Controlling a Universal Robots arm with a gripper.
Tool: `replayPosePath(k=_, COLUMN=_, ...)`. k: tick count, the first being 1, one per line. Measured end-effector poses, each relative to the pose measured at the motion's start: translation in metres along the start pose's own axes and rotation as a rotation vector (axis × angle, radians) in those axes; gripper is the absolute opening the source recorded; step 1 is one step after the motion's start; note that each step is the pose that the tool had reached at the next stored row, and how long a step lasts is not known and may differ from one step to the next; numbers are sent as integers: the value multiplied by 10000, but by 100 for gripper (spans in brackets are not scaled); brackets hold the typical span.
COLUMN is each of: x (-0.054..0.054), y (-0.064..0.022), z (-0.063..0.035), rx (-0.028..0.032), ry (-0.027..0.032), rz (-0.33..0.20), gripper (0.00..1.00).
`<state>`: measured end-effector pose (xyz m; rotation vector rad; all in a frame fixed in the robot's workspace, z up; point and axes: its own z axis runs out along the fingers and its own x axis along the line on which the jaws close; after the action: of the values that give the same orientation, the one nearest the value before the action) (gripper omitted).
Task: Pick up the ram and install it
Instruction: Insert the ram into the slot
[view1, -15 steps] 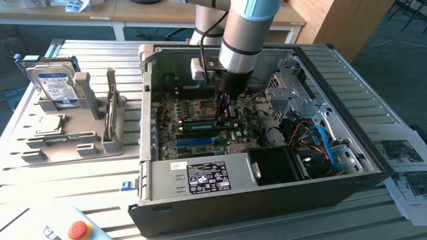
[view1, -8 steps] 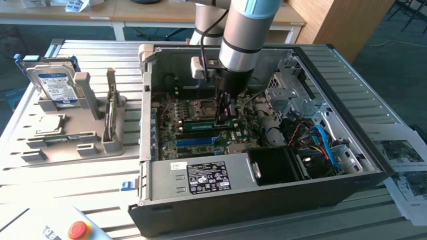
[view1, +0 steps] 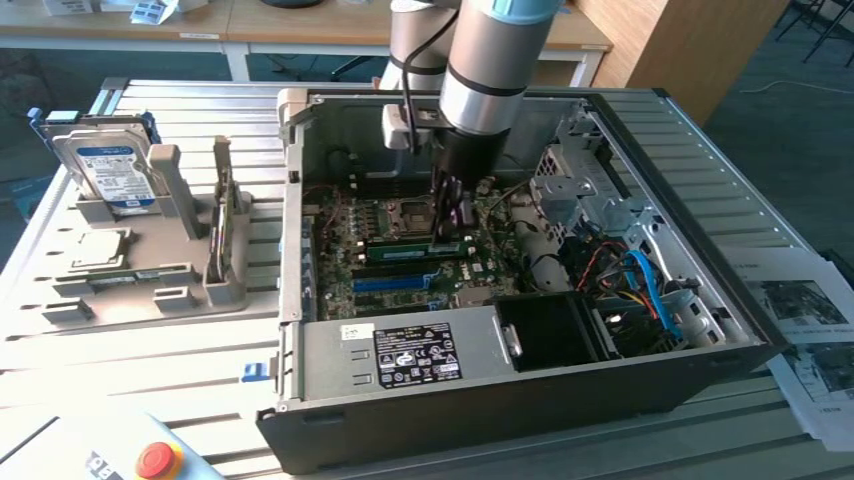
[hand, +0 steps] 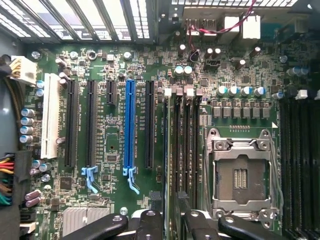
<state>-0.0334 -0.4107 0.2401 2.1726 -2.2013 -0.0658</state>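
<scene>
End effector (hand: 171, 222) right up close, fingers (hand: 150, 224) only part open, gripping nothing, with dark memory slots (hand: 182, 150) running out from between them beside the CPU socket (hand: 240, 172). In the exterior view, the ram (view1: 414, 246) stands on edge directly beneath it, green face showing, long axis running that view's left to right.

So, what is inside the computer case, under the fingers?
A green motherboard with slots and an empty processor socket; the ram stands in a slot below the open fingers. The power supply covers part of the board.
</scene>
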Motion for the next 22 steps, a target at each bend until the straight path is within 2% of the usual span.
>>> replayPosePath(k=22, x=2, y=7, z=-438, rx=0, ry=1, rz=-1, gripper=25)
